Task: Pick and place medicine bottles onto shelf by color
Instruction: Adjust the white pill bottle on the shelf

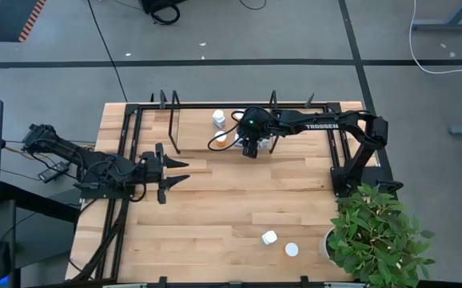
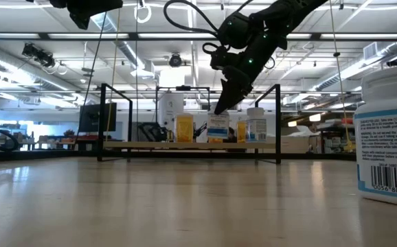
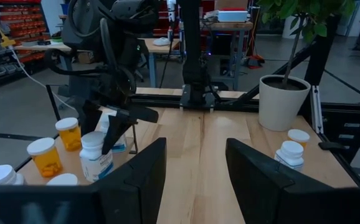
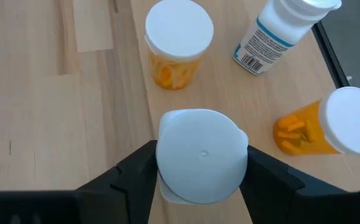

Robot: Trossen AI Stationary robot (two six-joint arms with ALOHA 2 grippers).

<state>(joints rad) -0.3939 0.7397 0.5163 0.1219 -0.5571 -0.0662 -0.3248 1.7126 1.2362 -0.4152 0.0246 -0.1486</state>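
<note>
Nearest the lens in the right wrist view, a white cap [image 4: 202, 155] sits squarely between the right gripper's [image 4: 200, 177] two dark fingers [image 4: 130, 174], which press against its sides: the right gripper is clenched on a white bottle [image 2: 218, 127], long axis upright, directly below the wrist. In the low view that bottle stands on or just above the shelf [image 2: 191, 145], so the step in hand looks like setting it down or letting go; whether its base rests on the board I cannot tell. Close around it stand other bottles: an orange one [image 4: 177, 46] just ahead, a second orange bottle [image 4: 320, 127] to one side, and a white bottle with a blue label [image 4: 273, 34] beyond. These crowd the fingers, so a wide release could nudge a neighbour. Farther out, two bottles, a white one [image 1: 269, 238] and another [image 1: 292, 250], wait near the potted plant [image 1: 379, 236], well apart from the shelf and on the right arm's side. Over the table's left side hangs the left gripper [image 1: 175, 172], jaws parted and grasping nothing.
</note>
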